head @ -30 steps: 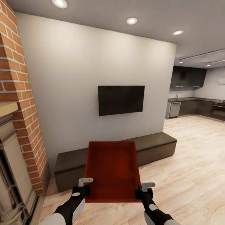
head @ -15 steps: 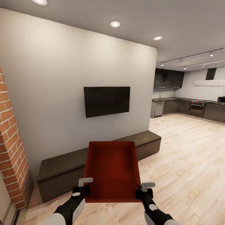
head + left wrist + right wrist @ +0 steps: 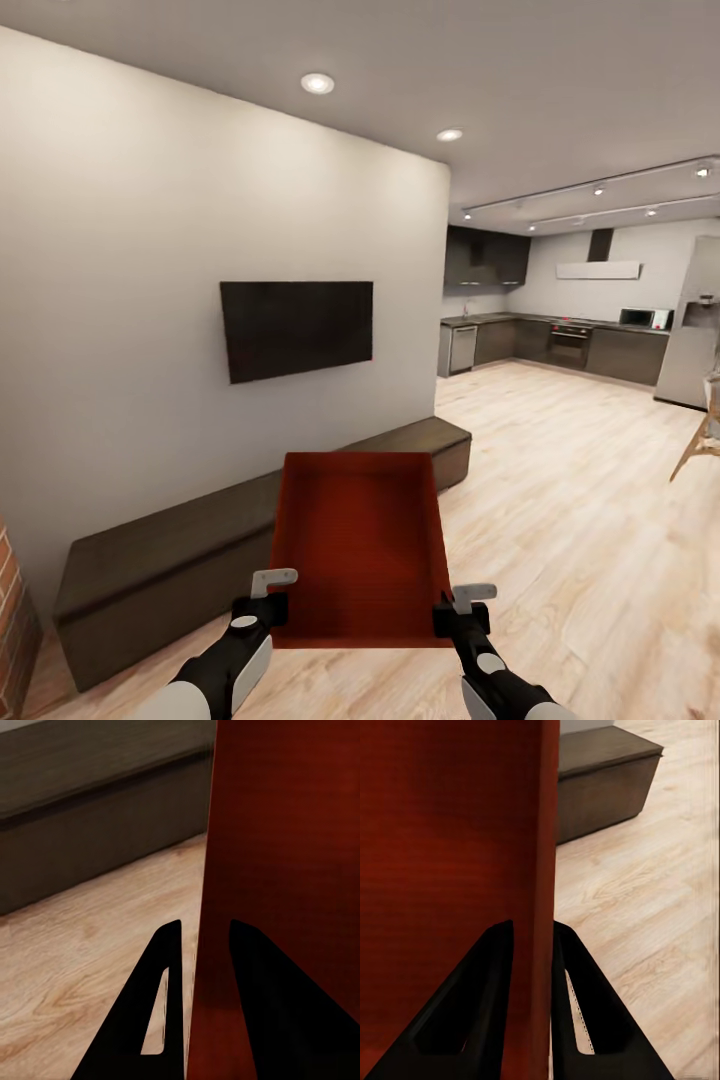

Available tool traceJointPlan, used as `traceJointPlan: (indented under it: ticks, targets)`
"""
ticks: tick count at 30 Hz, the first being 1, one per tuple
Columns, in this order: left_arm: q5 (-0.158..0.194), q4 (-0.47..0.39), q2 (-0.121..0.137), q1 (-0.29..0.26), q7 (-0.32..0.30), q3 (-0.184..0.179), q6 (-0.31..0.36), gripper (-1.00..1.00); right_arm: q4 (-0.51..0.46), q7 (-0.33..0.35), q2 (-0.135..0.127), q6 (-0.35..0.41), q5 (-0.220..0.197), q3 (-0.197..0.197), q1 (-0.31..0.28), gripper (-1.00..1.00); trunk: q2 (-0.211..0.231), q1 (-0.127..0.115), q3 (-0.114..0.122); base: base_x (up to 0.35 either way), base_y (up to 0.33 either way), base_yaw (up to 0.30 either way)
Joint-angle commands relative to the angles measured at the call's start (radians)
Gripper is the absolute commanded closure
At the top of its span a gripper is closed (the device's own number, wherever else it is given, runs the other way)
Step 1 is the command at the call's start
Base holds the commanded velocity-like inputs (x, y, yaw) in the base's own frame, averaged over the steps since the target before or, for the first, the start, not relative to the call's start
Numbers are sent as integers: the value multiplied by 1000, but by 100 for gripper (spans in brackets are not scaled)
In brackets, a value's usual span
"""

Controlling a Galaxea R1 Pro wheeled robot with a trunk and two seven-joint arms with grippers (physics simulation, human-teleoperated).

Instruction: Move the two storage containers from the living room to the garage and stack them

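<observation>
Now the whole view swings right: the brick fireplace that filled the left edge a second ago is down to a sliver at the lower left corner (image 3: 8, 620), the wall-mounted TV (image 3: 296, 328) slides left, and the kitchen (image 3: 560, 335) opens up at the far right. That reads as the robot turning, not the things moving. The red-orange container (image 3: 358, 545) sits exactly where it was between the arms, above the light wood-plank floor (image 3: 590, 500), with the dark low bench (image 3: 250, 535) just beyond it. The left gripper (image 3: 262, 600) has its jaws clamped on the container's left wall, the right gripper (image 3: 462, 612) clamped on the right wall. The carry looks steady, the robot likely heading out of the living room; the garage is not yet reached.
</observation>
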Motion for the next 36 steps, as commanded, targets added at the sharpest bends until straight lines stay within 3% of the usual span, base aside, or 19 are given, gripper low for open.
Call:
traceJointPlan:
  ticks: [1,36]
  targets:
    - [13,1,8,0,12,3,2,100,-2,-12,-3,-4,1,-26,-1,100,0,0,1,0,0,-283]
    - [13,2,8,0,12,3,4,100,-2,-12,-3,-4,0,-26,-1,100,0,0,28,0,0,-283]
